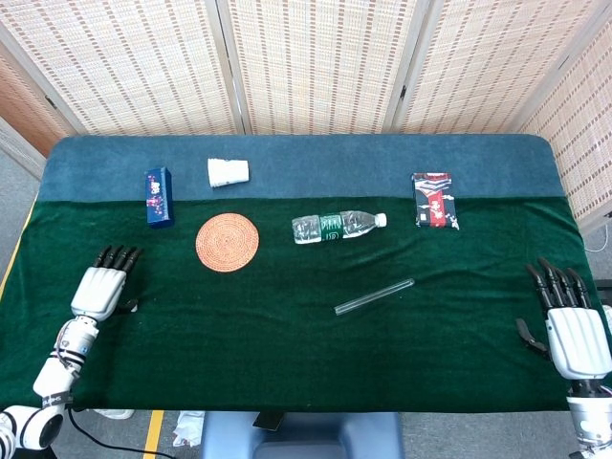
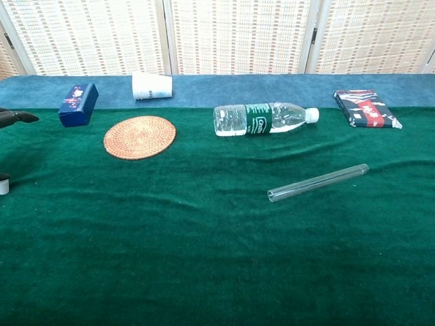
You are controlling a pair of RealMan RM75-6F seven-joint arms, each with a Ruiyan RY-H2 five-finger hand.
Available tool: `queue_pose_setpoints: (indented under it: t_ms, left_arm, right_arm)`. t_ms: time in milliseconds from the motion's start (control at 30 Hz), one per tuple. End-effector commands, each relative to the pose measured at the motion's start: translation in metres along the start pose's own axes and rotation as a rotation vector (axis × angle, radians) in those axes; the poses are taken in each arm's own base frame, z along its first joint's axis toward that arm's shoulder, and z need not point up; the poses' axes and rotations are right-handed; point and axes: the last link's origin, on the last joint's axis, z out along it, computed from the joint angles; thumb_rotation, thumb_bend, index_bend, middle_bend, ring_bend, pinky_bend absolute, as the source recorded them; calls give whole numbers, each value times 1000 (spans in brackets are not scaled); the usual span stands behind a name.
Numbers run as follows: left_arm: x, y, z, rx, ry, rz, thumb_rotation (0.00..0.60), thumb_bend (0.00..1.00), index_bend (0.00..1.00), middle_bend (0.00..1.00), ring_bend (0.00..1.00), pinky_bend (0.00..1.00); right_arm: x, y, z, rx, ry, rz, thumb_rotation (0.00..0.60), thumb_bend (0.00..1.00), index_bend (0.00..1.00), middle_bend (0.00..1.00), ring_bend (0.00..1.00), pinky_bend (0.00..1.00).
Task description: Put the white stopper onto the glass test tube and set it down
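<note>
Test tube (image 1: 374, 296): clear glass, long, thin, lying flat on green cloth (image 1: 287, 344), tilted diagonally, well apart from both hands, between them. Left hand (image 1: 98, 289): palm down, fingers extended; white stopper (image 2: 3, 185) beneath thumb, hold uncertain. Right hand (image 1: 576, 335): fingers extended, holding nothing.

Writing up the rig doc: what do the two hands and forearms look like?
Both hands, left hand and right hand, share one build: light grey, boxy palm shells with slim black fingers. The wrists are silver-grey, ringed segments; the left forearm ends in a rounded white-and-black joint, with a black cable below.
</note>
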Motion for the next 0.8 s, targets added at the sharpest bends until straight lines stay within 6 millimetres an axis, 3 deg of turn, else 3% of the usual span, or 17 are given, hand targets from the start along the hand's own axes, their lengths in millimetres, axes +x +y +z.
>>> queue_pose_setpoints:
  t_ms: [33, 467, 567, 633, 700, 800]
  left_arm:
    - [1, -3, 1, 9, -3, 1, 600, 221, 0, 106, 39, 0]
    - [17, -10, -5, 22, 40, -16, 600, 222, 0, 106, 39, 0]
    - [26, -7, -10, 3, 75, -44, 600, 226, 42, 156, 96, 14]
    - [33, -4, -18, -35, 84, -34, 600, 237, 141, 314, 257, 166]
    - [34, 1, -24, -63, 66, -28, 600, 258, 346, 602, 528, 484]
    - [34, 8, -30, -95, 34, -20, 600, 287, 434, 773, 679, 636]
  right_arm:
    - [0, 0, 0, 0, 0, 0, 600, 420, 0, 50, 74, 0]
    - [1, -3, 1, 8, 6, 4, 600, 420, 0, 50, 75, 0]
    - [2, -3, 1, 11, 8, 5, 600, 420, 0, 50, 76, 0]
    - [1, -3, 0, 12, 4, 7, 600, 420, 0, 50, 76, 0]
    - [1, -3, 1, 13, 0, 9, 600, 420, 0, 50, 80, 0]
    - [0, -3, 1, 17, -5, 11, 600, 420, 0, 50, 83, 0]
